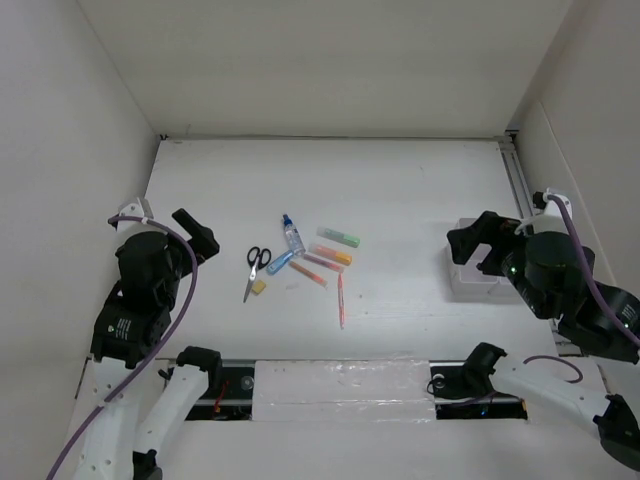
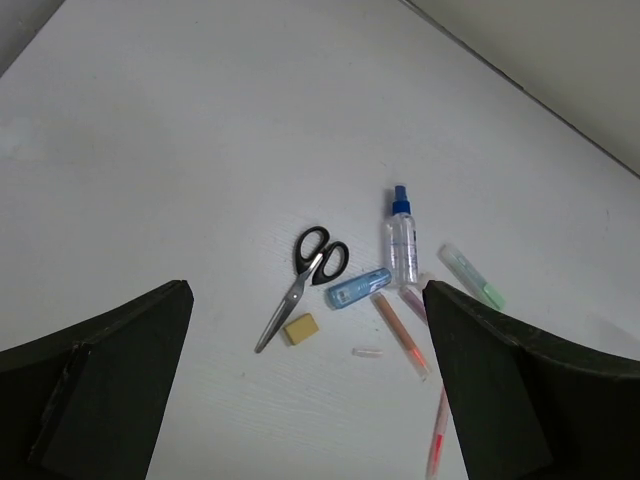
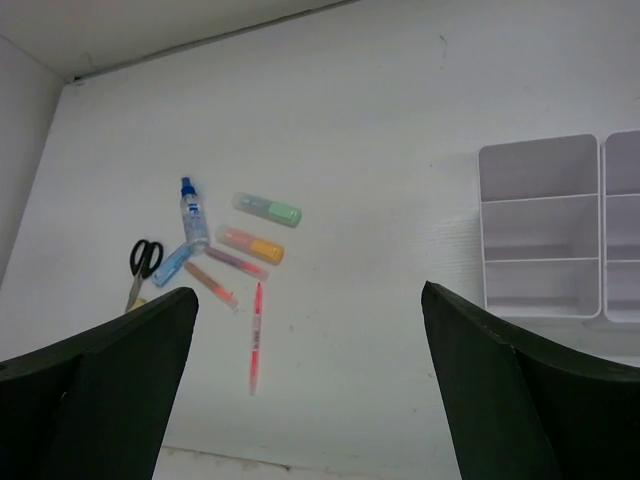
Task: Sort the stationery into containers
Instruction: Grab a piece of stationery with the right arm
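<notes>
Left gripper (image 1: 195, 235) & right gripper (image 1: 478, 243) both wide open, empty; stationery (image 1: 293, 238) all loose well left of the organiser (image 3: 541, 198), right gripper just above it, so sorting not begun imo, next: lower onto one item, close.

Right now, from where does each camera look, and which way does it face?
Top: sits above and behind the arms, looking down on the table; both arms show, with the left end effector and right end effector open.
Left wrist: looks forward and down at the scissors; the left fingers frame the view.
Right wrist: looks forward and down at the organiser and red pen; the right fingers show.
Shared: the scissors and glue bottle appear in all three.
</notes>
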Available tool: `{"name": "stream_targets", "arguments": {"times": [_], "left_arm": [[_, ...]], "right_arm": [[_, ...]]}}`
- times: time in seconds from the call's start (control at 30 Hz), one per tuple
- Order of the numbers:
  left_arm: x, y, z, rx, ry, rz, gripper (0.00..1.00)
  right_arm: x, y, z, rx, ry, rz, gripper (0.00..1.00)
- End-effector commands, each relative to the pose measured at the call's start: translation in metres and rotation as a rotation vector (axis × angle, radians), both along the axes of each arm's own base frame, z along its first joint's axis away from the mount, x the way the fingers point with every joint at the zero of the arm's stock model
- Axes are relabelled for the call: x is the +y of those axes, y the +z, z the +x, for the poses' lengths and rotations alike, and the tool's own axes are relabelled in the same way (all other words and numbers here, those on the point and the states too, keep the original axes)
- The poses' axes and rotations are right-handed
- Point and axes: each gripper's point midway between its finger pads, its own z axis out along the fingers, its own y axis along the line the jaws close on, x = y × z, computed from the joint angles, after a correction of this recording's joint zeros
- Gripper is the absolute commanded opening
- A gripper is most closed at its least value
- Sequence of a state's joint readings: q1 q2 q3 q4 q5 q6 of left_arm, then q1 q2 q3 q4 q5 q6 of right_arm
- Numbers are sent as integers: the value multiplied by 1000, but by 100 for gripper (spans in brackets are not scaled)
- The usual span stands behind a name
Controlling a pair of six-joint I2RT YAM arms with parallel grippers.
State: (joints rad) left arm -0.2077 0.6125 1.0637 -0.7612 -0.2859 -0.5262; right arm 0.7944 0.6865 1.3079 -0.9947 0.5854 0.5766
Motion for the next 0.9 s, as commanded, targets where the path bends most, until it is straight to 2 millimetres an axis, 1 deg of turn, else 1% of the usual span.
{"name": "stream_targets", "arguments": {"times": [0.0, 0.03, 0.1, 0.13, 0.17, 0.2, 0.23, 0.27, 0.3, 0.33, 0.37, 0.43, 0.47, 0.5, 0.53, 0.57, 0.6, 0.63, 0.67, 0.7, 0.73, 0.8, 0.83, 0.87], "left_arm": [[2, 4, 1, -17, 11, -2, 100], [-1, 2, 2, -7, 2, -5, 100], [-4, -2, 2, 6, -23, -3, 100], [-5, 1, 4, -6, -23, -6, 100], [-7, -1, 6, 4, -33, -8, 100], [-7, -1, 6, 4, -33, -8, 100], [-7, -1, 6, 4, -33, -8, 100], [-10, -4, 7, 8, -54, -5, 100], [-10, -4, 7, 8, -55, -5, 100], [-10, -4, 7, 8, -55, -5, 100], [-10, -4, 7, 8, -55, -5, 100], [-9, -4, 7, 6, -43, -9, 100], [-9, -4, 7, 5, -39, -17, 100], [-10, -6, 9, 17, -39, -15, 100], [-8, -6, 9, 16, -30, -11, 100], [-8, -6, 9, 15, -25, -22, 100], [-9, -12, 11, 36, -25, -18, 100], [-9, -14, 13, 46, -25, -16, 100], [-9, -14, 13, 46, -25, -16, 100], [-9, -16, 14, 55, -25, -14, 100], [-10, -16, 14, 54, -21, -22, 100], [-9, -18, 16, 62, -13, -16, 100], [-8, -18, 16, 62, -12, -16, 100], [-8, -18, 16, 62, -12, -16, 100]], "right_arm": [[0, 7, 8, -26, -28, -9, 100], [1, 5, 9, -31, -24, -20, 100], [20, 6, 11, -44, 60, -4, 100], [24, 9, 8, -75, 102, -1, 100], [42, 14, 9, -99, 177, 39, 100], [49, 4, 10, -83, 204, 36, 100], [55, 4, 10, -80, 222, 40, 100], [68, -12, 18, -22, 227, 23, 100], [71, -27, 20, 33, 215, -12, 100], [75, -36, 23, 63, 206, -34, 100], [85, -49, 29, 105, 194, -50, 100], [102, -63, 31, 125, 197, -65, 100], [109, -65, 31, 128, 197, -58, 100], [121, -78, 32, 157, 198, -72, 100], [138, -78, 29, 145, 224, -63, 100], [147, -87, 28, 163, 234, -66, 100], [162, -99, 30, 189, 242, -83, 100], [176, -101, 31, 187, 260, -62, 100], [186, -110, 26, 207, 289, -85, 100], [190, -118, 27, 224, 275, -92, 100], [195, -134, 31, 241, 240, -117, 100], [200, -151, 31, 258, 230, -143, 100], [207, -167, 33, 272, 236, -156, 99], [210, -172, 34, 279, 232, -154, 96]]}}
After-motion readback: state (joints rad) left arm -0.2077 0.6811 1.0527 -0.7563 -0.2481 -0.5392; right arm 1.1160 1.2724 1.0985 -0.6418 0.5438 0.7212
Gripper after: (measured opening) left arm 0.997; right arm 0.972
